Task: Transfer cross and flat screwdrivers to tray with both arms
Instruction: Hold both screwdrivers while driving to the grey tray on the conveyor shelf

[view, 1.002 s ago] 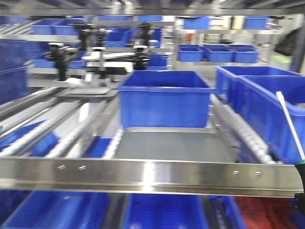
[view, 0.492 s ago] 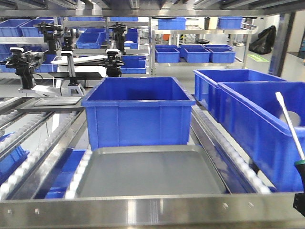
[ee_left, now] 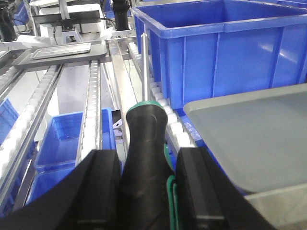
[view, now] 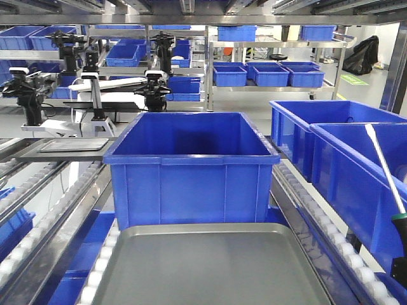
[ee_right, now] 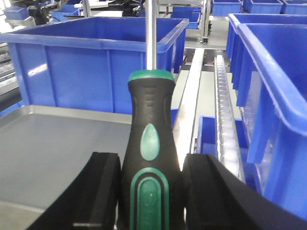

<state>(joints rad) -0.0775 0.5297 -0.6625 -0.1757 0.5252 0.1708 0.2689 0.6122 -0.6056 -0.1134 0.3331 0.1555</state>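
Deep blue plastic crate (view: 191,171) on roller lane (view: 321,225), wide shallow grey metal tray (view: 210,267) just before it, left gripper (ee_left: 146,160) fingers (ee_left: 98,184) pinching black-and-green silver-shaft screwdriver (ee_left: 144,134) off tray's left edge, right gripper (ee_right: 151,165) fingers (ee_right: 204,187) pinching matching screwdriver (ee_right: 149,110) off right edge

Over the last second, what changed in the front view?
The view closed in: the tray and blue crate loom larger, and the steel front rail has dropped out of frame. Unchanged: the right screwdriver sits at the same right edge.
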